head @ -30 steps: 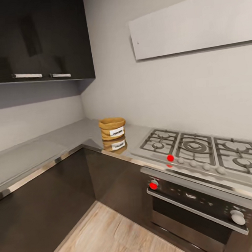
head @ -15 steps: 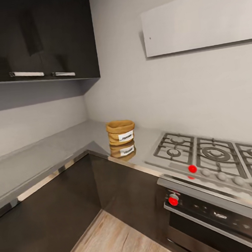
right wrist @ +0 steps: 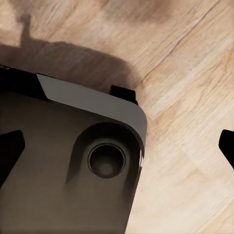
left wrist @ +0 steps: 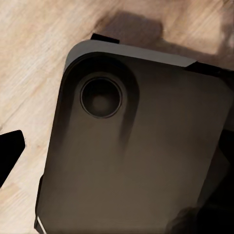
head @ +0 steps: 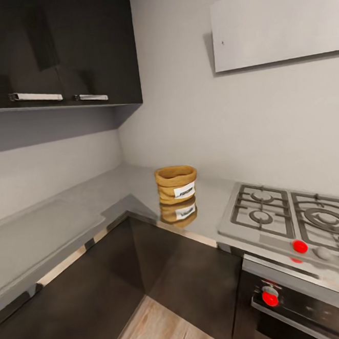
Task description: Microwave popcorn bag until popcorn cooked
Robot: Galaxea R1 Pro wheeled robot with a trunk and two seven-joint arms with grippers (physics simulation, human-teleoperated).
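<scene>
The popcorn bag (head: 176, 184), a small tan sack with a rolled rim and a white label, stands upright on the grey glossy countertop (head: 66, 225) near the inner corner, just left of the gas hob. Its reflection shows in the slab below it. The inside of the bag is hidden from this angle. The microwave is out of view. In the right wrist view, my right gripper (right wrist: 117, 151) is open, its dark fingertips (right wrist: 10, 151) wide apart over the robot's dark base and the wooden floor. My left gripper (left wrist: 117, 156) hangs likewise, one fingertip (left wrist: 9, 153) at the frame's edge.
A steel gas hob (head: 292, 220) with one red knob and the others grey sits right of the bag, above a built-in oven (head: 305, 306). Dark wall cabinets (head: 56, 51) hang over the left counter run. Dark base cabinets (head: 97, 289) enclose a wedge of wooden floor (head: 163, 334).
The head camera has turned and come closer: the bag and the hob have slid right and downward in the picture. The bag itself has not moved on the countertop.
</scene>
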